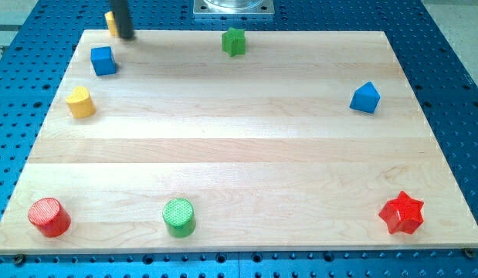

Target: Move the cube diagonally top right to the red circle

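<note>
Gripper: the arm carries none; it ends in a dark rod, so nothing is clasped or released.
My tip (127,35): at the surface's top-left corner, right on the top edge, touching or just beside a small yellow block (110,22) that it partly hides; that block's shape cannot be made out.
Red circle (49,216): a red cylinder standing in the bottom-left corner of the surface (239,154).
Yellow rounded block (80,102): near the left edge, below the blue cube.
Blue cube (103,60): near the top-left corner, just below and to the view's left of my tip, apart from it; well apart from the red circle, with the yellow rounded block between the two along the left edge.
Green cylinder (178,217): near the bottom edge, left of centre.
Green star (234,42): at the top edge, about the middle.
Blue angular block (365,98): near the right edge, upper half.
Red star (401,213): in the bottom-right corner.
Surround: a blue perforated base (455,46) lies around the surface.
</note>
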{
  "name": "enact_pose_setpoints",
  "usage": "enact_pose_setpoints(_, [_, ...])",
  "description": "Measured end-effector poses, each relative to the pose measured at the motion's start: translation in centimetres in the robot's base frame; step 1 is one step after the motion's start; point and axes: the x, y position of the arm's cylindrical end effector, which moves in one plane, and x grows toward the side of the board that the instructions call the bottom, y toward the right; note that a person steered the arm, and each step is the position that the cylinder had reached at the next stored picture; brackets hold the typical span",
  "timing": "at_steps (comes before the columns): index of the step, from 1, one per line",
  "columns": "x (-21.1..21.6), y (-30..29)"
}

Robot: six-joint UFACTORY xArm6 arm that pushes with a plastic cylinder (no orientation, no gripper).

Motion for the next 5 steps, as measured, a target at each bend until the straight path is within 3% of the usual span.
enact_pose_setpoints(1, [3.7, -5.9])
enact_pose_setpoints(2, [-1.3, -5.6])
enact_pose_setpoints(5, [-1.4, -4.4])
